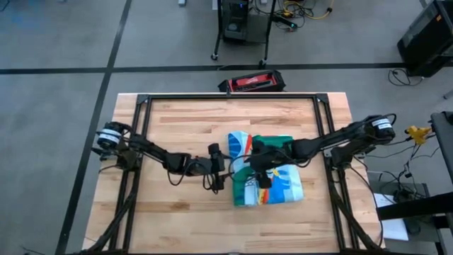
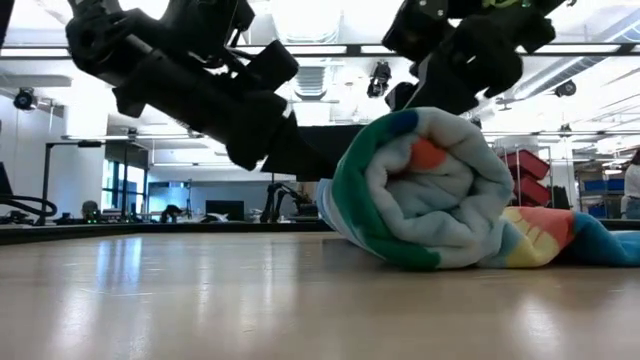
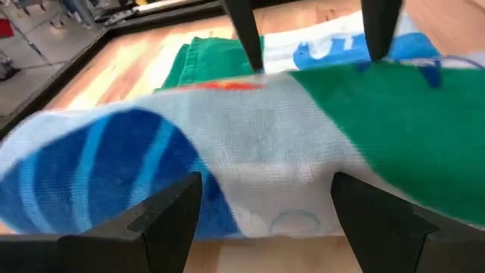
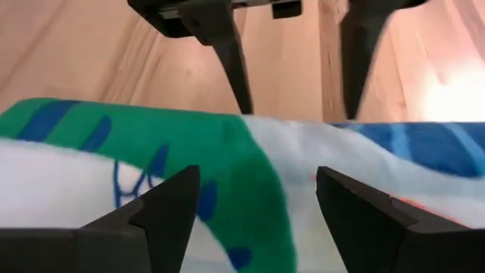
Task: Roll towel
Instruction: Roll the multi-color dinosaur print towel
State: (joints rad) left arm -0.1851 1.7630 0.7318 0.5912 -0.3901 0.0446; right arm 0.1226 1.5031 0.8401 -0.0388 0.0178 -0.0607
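Observation:
The towel (image 1: 272,177) lies right of the table's middle, its left part wound into a thick roll (image 2: 430,190) and its flat tail (image 2: 560,235) spread toward the right edge. The roll rests on the wood along its underside. My left gripper (image 3: 267,180) is open at the roll's left side, its fingers level with the roll (image 3: 250,144). My right gripper (image 4: 258,176) is open above the roll (image 4: 227,167), coming from the right and pointing slantwise down. In the high view the left gripper (image 1: 225,168) and the right gripper (image 1: 256,170) face each other across the roll. My left gripper stands open against the roll's left flank; the roll's crest hides its fingertips (image 4: 242,98), so I cannot tell whether they touch the cloth. My right gripper hangs open over the roll's top; its fingertips (image 3: 254,61) end at the crest, and touch cannot be told.
Black frame rails (image 1: 141,127) run along the table's left, far and right sides. A red and black case (image 1: 251,83) lies just beyond the far edge. Bare wood (image 1: 184,205) shows left of the towel and toward the near edge.

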